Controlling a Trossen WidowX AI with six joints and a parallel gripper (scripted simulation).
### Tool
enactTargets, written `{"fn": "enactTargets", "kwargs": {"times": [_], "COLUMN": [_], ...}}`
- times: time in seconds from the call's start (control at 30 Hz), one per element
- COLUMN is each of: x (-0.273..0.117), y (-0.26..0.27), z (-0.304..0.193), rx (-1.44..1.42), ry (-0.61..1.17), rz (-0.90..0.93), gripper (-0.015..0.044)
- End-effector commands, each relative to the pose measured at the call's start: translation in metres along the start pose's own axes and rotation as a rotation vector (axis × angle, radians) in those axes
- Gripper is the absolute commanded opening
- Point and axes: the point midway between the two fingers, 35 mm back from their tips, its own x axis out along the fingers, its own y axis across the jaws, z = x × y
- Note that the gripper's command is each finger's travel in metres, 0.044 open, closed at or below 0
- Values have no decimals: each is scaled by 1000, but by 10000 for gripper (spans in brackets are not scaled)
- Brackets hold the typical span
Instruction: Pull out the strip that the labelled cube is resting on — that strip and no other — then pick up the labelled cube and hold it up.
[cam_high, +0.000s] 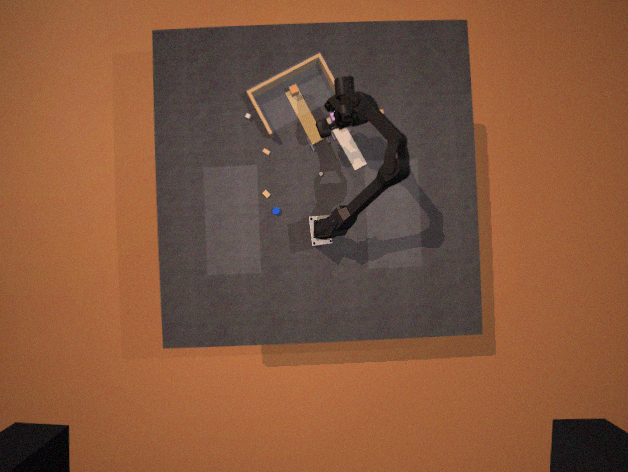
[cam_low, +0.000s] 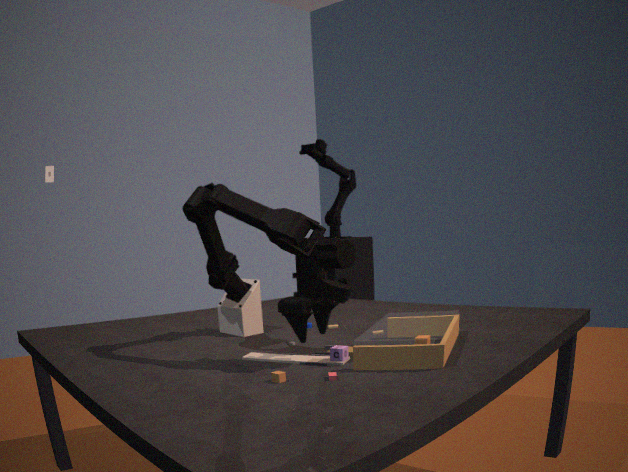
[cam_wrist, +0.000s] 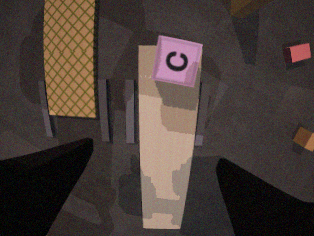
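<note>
Left: the wrist view shows crosshatching on the yellow strip (cam_high: 304, 117) (cam_wrist: 70, 60); the top view adds an orange block (cam_high: 293, 89) at its far end. Centre: my fingers (cam_high: 332, 123) (cam_low: 313, 337) stand wide apart, empty. The purple cube (cam_high: 332, 117) (cam_low: 339, 353) (cam_wrist: 177, 61) rests on the pale strip's (cam_high: 350, 148) (cam_low: 289, 358) (cam_wrist: 166, 145) far end, its "C" legible at wrist, mostly hidden from the top. Right: the wrist view shows a red block (cam_low: 332, 375) (cam_wrist: 300, 53), unseen from the top.

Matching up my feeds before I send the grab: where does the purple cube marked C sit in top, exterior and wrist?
Top: purple cube right of upper centre, partly hidden by the arm.
Exterior: low, right of centre, by the tray's near wall.
Wrist: upper middle, letter C facing the camera.
Shared landmark: the pale strip.
</note>
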Motion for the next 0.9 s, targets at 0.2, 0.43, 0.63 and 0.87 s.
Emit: {"fn": "enactTargets", "kwargs": {"times": [0.2,0.43,0.63,0.87], "x": [-7,-13,-12,-1], "y": [-1,-3,-3,-3], "z": [35,57,63,63], "rx": [10,10,11,11], "ry": [-7,-8,-8,-8], "rz": [-6,-6,-6,-6], "gripper": [440,440,361,250]}}
